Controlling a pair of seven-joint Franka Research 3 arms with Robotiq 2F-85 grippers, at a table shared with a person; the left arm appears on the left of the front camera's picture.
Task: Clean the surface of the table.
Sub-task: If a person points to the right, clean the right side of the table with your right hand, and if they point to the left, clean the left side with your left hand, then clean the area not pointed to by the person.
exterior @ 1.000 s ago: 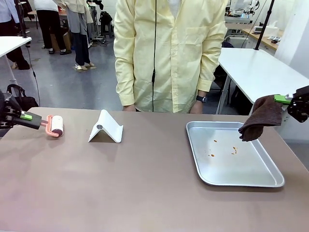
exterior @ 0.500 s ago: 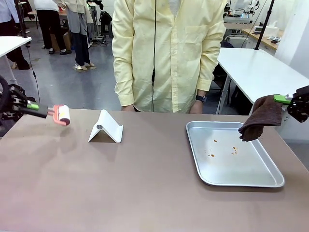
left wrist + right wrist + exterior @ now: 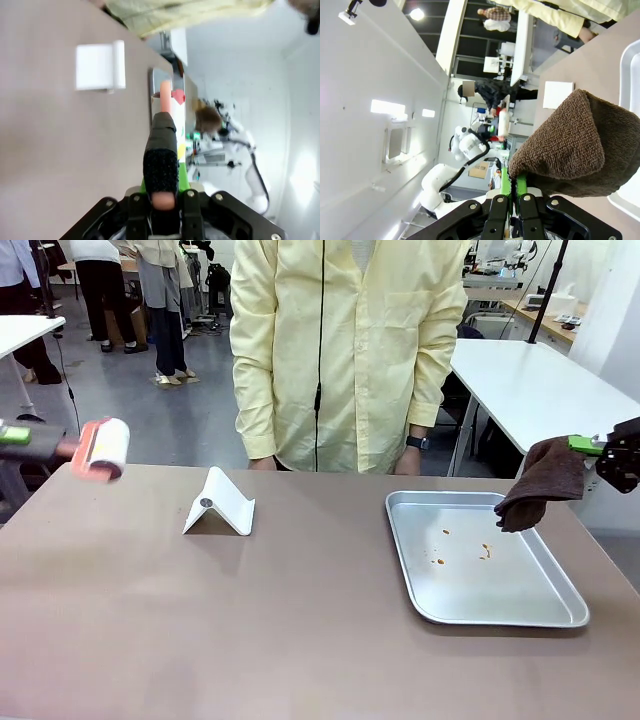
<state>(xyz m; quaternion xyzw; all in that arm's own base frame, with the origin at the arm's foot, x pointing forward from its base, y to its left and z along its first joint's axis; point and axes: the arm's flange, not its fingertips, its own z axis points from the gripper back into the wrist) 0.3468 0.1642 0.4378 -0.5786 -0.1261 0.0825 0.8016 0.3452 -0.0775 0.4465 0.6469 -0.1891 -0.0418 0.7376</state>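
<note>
Across the counter [image 3: 300, 640], the brown top reaches far wider than the metal tray [image 3: 566, 617], which sits on its right part. This top is the surface to be cleaned. To the left of the tray it lies bare apart from one item, and I can make out no dirt on it.

A person [image 3: 350, 350] stands at the far edge, behind the tray's left end, arms down. I see no hand on the counter.

My right jaws are clenched on a brown cloth [image 3: 540, 490], which hangs in folds above the tray's far right corner and, as far as I can tell, touches nothing. I judge it is held there ready for wiping, out of the other arm's path.

A white stand [image 3: 220, 505], folded like a tent, rests upright on the counter well to the left of the tray. It lies in the line of any sweep along the far edge from the left side toward the tray, so it must be skirted or shifted.

My left jaws are clenched on the handle of a lint roller [image 3: 103, 447], held in the air to the left of the stand, well apart from the tray. I judge it is raised for carrying, not rolling.

A few orange specks [image 3: 440, 561] lie inside the tray's left half, not on the counter.
</note>
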